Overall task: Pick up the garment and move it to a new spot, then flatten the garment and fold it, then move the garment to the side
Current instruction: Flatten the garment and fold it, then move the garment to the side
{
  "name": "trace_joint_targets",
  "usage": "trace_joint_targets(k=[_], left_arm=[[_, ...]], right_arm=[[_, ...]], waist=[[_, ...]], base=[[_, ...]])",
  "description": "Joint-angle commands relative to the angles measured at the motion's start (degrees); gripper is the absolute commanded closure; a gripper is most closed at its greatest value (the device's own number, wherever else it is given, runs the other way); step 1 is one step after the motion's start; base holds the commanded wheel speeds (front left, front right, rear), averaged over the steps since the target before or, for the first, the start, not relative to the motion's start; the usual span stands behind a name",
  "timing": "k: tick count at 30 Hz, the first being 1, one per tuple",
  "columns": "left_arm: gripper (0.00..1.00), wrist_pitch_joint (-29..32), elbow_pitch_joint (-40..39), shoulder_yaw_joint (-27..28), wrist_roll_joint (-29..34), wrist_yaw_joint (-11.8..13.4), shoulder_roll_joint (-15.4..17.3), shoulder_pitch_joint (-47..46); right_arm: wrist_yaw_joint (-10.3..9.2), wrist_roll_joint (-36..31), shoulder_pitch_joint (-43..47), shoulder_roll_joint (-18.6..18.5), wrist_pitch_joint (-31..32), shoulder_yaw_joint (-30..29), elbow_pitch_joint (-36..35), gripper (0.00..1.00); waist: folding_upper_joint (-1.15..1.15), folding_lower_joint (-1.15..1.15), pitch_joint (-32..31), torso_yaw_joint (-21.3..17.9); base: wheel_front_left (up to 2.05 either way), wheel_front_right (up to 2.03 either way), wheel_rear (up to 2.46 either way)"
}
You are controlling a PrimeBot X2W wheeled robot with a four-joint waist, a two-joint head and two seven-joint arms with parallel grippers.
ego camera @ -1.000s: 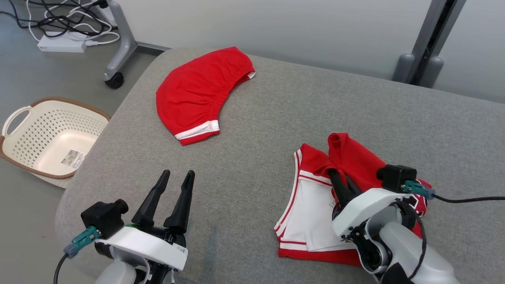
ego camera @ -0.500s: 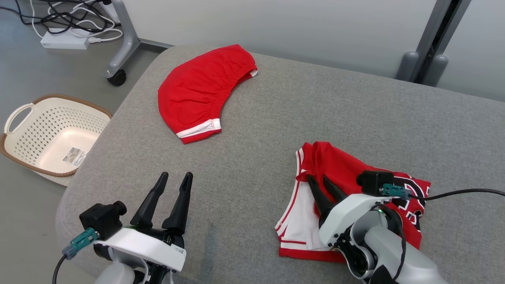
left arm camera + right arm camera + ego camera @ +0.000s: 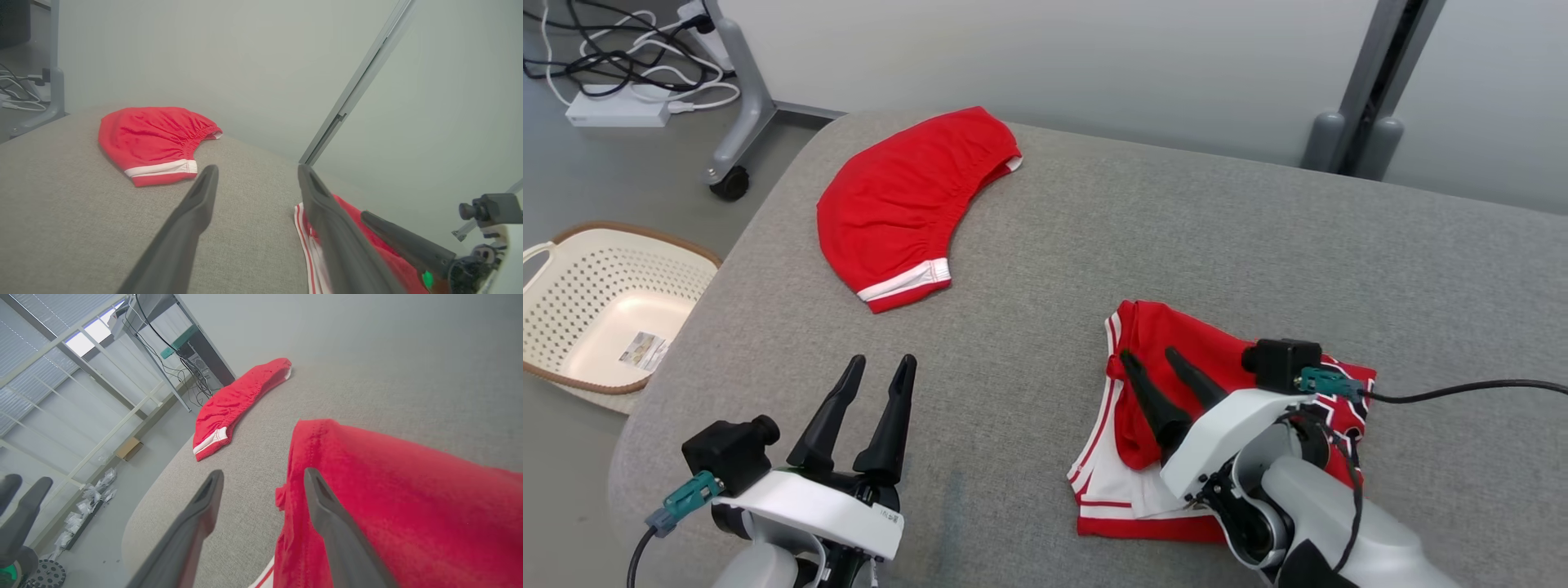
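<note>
The garment [image 3: 1147, 335], a red jersey with white trim and a white inside, lies part folded on the right of the grey padded table [image 3: 1176, 229]. A red flap is laid over its white part. My right gripper [image 3: 1149, 354] hovers open just over that flap, holding nothing; in the right wrist view its fingers [image 3: 263, 472] straddle the red edge [image 3: 408, 490]. My left gripper [image 3: 883, 359] stands open over bare table at the front left, apart from the garment [image 3: 304, 232].
Folded red shorts [image 3: 898, 204] with a white band lie at the table's back left. A cream perforated basket [image 3: 629, 233] sits on the floor left of the table. Cables and a wheeled stand [image 3: 727, 106] are behind it; a grey post [image 3: 1356, 82] rises at the back right.
My right gripper has opened and let go of the raised red flap, which now lies flat on the garment. The head camera has shifted a little. The left arm has not moved.
</note>
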Motion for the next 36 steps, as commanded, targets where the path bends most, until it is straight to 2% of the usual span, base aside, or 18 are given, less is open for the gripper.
trace_joint_targets(k=[1, 6, 11, 12, 15, 19, 27, 36], left_arm=[[0.0, -0.19, -0.13, 0.25, 0.29, 0.22, 0.14, -0.01], [0.0, -0.2, -0.86, 0.71, 0.47, 0.53, 0.37, 0.59], [0.0, -0.2, -1.69, 1.01, 0.76, 0.82, 0.56, 1.32], [0.0, -0.2, -1.85, 1.02, 0.85, 0.94, 0.62, 1.65], [0.0, -0.2, -1.92, 0.52, 1.07, 0.83, 0.43, 1.82], [0.0, -0.13, -1.91, 0.22, 0.95, 0.69, 0.47, 1.41], [0.0, -0.11, -1.99, -0.05, 0.97, 0.52, 0.8, 0.84], [0.0, 0.17, -1.74, -0.79, 1.24, 0.64, 0.96, 0.47]], right_arm=[[0.02, 0.45, -0.33, -1.02, -0.43, 0.0, -0.52, 0.0], [0.02, 0.62, -0.13, -4.3, -0.56, -1.08, -6.29, 0.0], [0.02, -2.13, 2.09, -9.0, -0.55, -5.52, -11.58, 0.0], [0.02, -3.91, 3.45, -11.54, -0.48, -8.08, -14.31, 0.0], [0.02, -5.38, 6.88, -14.45, -0.45, -11.14, -16.87, 0.0], [0.02, -6.46, 10.48, -16.27, -0.45, -13.42, -17.53, 0.0], [0.02, -6.61, 16.3, -15.76, -0.46, -17.09, -17.13, 0.0], [0.02, -3.39, 17.19, -14.87, 1.43, -15.19, -12.63, 0.0]], waist=[[0.0, 0.0, -0.21, -0.43], [0.0, 0.0, -0.9, -2.45], [0.0, 0.0, -1.54, -4.74], [0.0, 0.0, -1.71, -5.97], [0.0, 0.0, -1.7, -7.0], [0.0, 0.0, -1.51, -7.47], [0.0, 0.0, -1.14, -7.75], [0.0, 0.0, -0.77, -6.44]], base=[[0.0, 0.0, 0.0], [0.0, 0.0, 0.0], [0.0, 0.0, 0.0], [0.0, 0.0, 0.0], [0.0, 0.0, 0.0], [0.0, 0.0, 0.0], [0.0, 0.0, 0.0], [0.0, 0.0, 0.0]])
